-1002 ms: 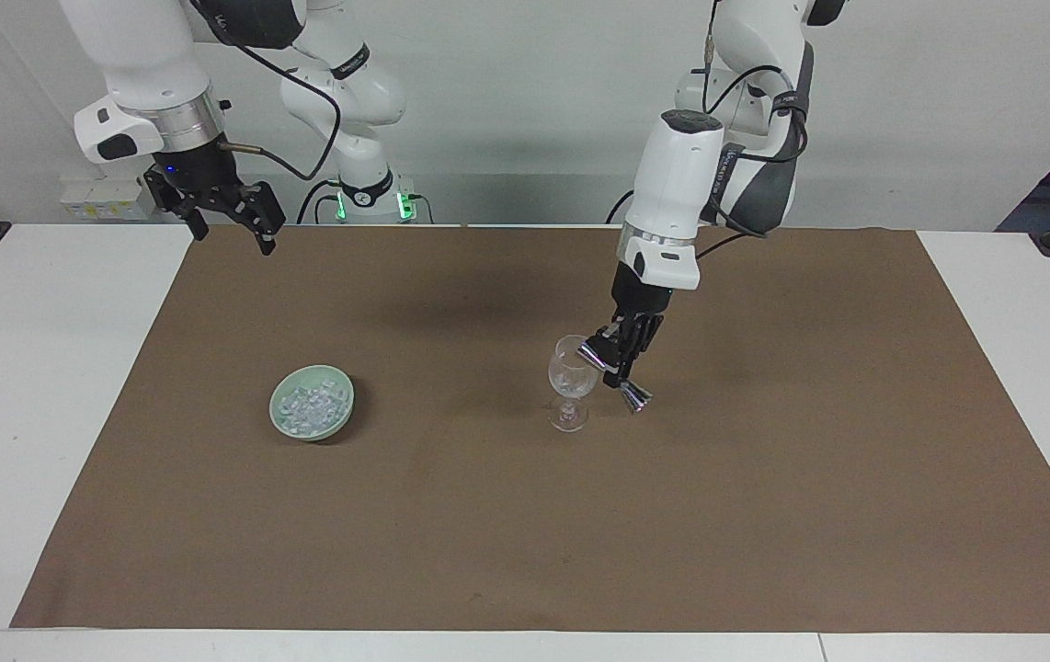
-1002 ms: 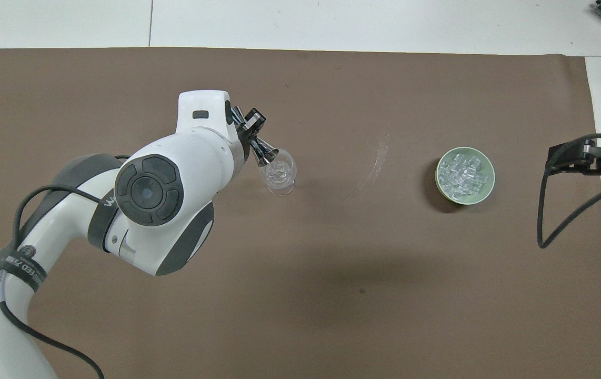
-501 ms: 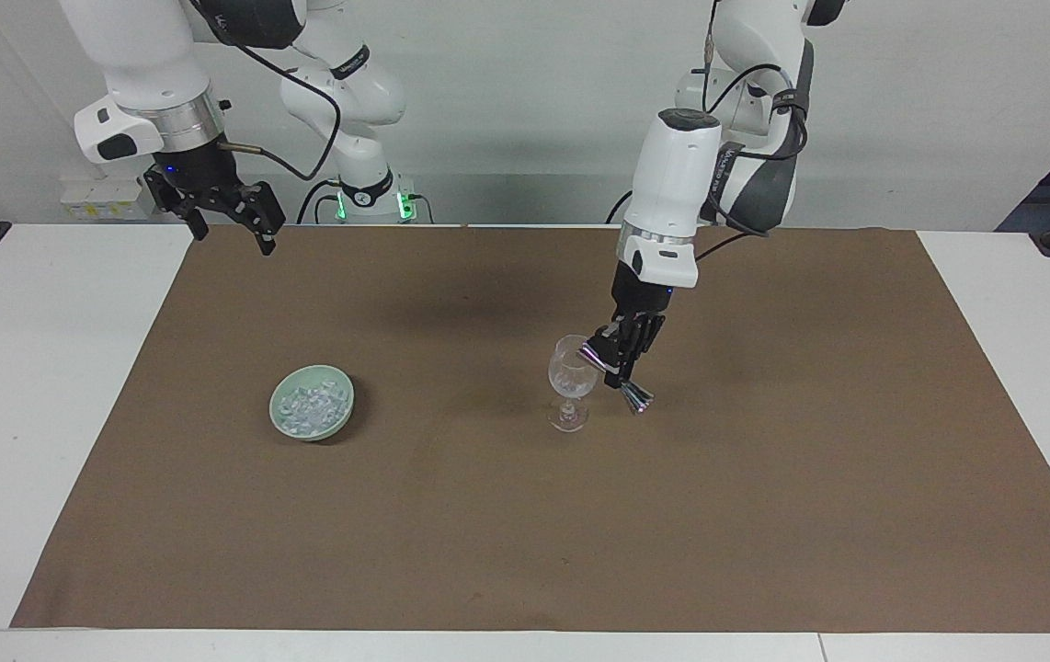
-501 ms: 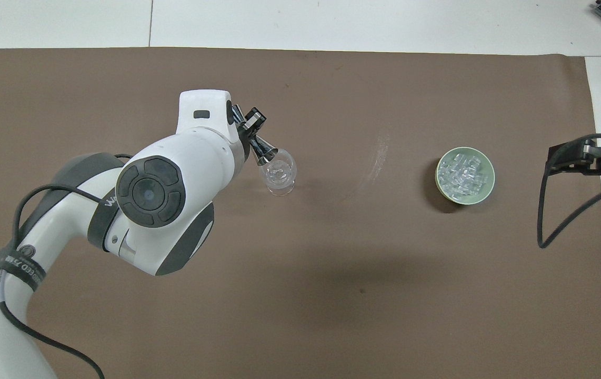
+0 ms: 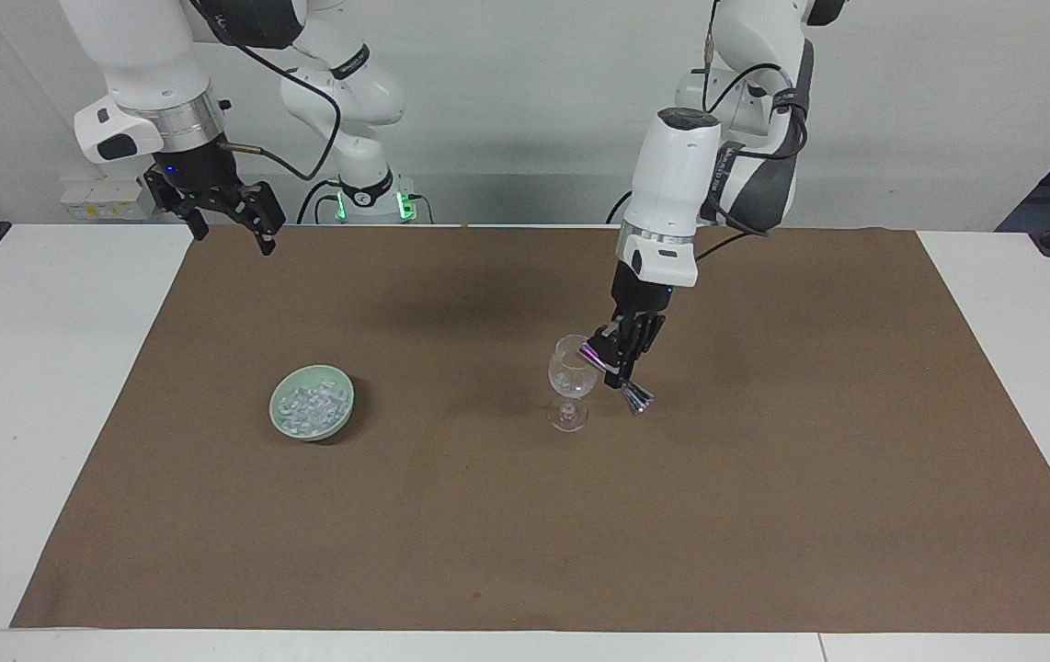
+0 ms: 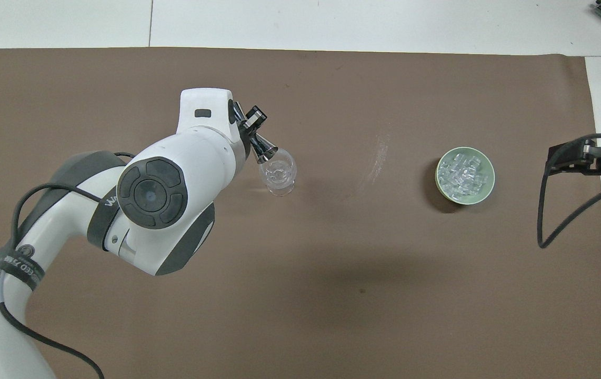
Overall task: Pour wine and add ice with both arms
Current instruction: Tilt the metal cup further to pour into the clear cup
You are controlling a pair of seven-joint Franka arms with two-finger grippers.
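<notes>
The left gripper (image 5: pixel 618 360) is clamped on a metal jigger (image 5: pixel 615 372), tilted with one cup at the rim of the wine glass (image 5: pixel 571 375). Over the last second the tilt has barely altered, so pouring is judged near its end. The ice (image 5: pixel 310 405) lies untouched in the green bowl (image 5: pixel 282 425), toward the right arm's end. The right gripper (image 5: pixel 231 213), fingers apart, waits over the mat's edge by its base.
</notes>
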